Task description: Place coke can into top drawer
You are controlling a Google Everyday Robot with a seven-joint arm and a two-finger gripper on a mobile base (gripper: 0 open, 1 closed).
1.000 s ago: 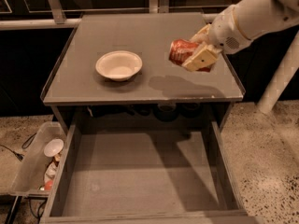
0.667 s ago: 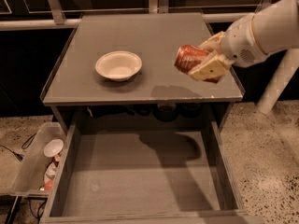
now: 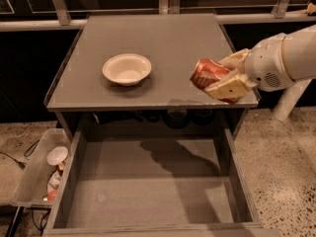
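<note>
My gripper (image 3: pixel 224 78) is shut on the coke can (image 3: pixel 207 74), a red-orange can held on its side between the cream fingers (image 3: pixel 228 87). It hangs above the front right edge of the grey cabinet top (image 3: pixel 153 38), just past the back of the open top drawer (image 3: pixel 148 186). The drawer is pulled out wide below, its flat grey floor bare, with the arm's shadow across it.
A cream-white bowl (image 3: pixel 127 68) sits on the cabinet top left of the can. A clear plastic bin (image 3: pixel 42 169) with clutter stands on the floor left of the drawer. A white post (image 3: pixel 289 100) leans at the right. A rail runs behind the cabinet.
The gripper with the can has moved forward, from over the cabinet top's right side toward its front edge above the drawer.
</note>
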